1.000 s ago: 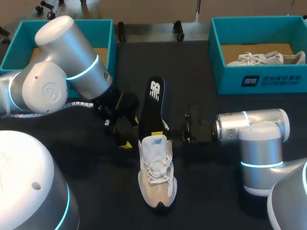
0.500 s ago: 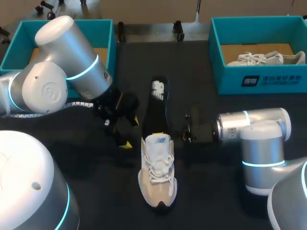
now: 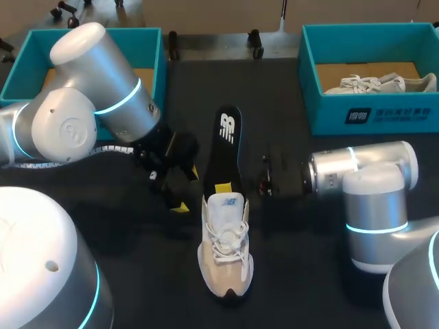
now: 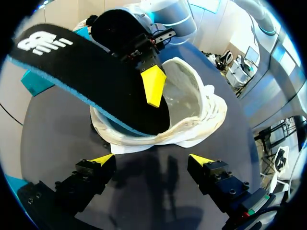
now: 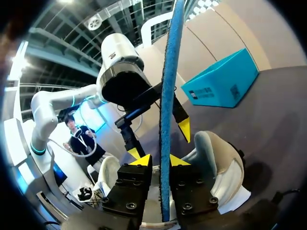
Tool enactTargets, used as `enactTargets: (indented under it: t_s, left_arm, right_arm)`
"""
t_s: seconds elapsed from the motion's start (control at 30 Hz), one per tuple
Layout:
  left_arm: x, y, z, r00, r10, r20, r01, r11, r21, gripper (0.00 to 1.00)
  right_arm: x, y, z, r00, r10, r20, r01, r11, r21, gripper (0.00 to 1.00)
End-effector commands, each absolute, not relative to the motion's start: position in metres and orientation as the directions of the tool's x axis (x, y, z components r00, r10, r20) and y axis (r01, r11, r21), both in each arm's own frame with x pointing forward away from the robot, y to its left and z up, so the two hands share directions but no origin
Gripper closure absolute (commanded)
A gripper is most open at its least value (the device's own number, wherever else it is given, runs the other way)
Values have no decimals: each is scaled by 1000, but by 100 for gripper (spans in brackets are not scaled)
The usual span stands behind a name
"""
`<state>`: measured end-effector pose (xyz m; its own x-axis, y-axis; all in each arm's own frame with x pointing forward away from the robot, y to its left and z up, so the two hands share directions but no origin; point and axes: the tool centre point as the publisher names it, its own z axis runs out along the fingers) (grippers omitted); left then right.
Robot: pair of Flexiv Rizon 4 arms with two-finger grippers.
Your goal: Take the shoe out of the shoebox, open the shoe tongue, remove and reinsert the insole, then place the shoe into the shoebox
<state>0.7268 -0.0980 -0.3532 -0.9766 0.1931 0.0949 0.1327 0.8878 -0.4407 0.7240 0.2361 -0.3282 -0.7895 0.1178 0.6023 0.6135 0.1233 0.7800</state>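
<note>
Dark table. Our right gripper, arm level beside the shoe, has its fingers part open around the insole sticking out of the shoe's opening. Our left gripper tilts down beside the heel, fingers apart.

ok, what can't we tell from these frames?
- Head view: insole's lower end, hidden behind the shoe's tongue; depth unknown.
- Head view: right jaws, barely separable from the dark table.
- Head view: left shoebox interior, mostly covered by the left arm.
- Left wrist view: shoe's toe, hidden behind insole and heel.
</note>
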Motion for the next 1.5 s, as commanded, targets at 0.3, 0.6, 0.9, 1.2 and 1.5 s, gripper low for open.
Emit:
enactTargets:
  t_s: [0.3, 0.6, 0.9, 1.2, 1.5]
  left_arm:
    - [727, -98, -354, -977, 193, 94, 133, 887, -442, 0]
    - [727, -98, -354, -977, 193, 94, 133, 887, -442, 0]
    - [727, -98, -354, -977, 193, 94, 133, 887, -442, 0]
    - [727, -98, -354, -977, 193, 94, 133, 887, -442, 0]
    - [727, -98, -354, -977, 193, 94, 133, 887, -442, 0]
  right_arm:
    - [748, 239, -321, -800, 89, 593, 600, 141, 787, 76]
    - [751, 239, -321, -794, 92, 600, 607, 87, 790, 100]
    - [738, 240, -333, -774, 88, 627, 633, 82, 770, 100]
    - [729, 241, -345, -710, 92, 698, 704, 118, 700, 100]
    - [721, 243, -354, -686, 89, 722, 726, 149, 671, 100]
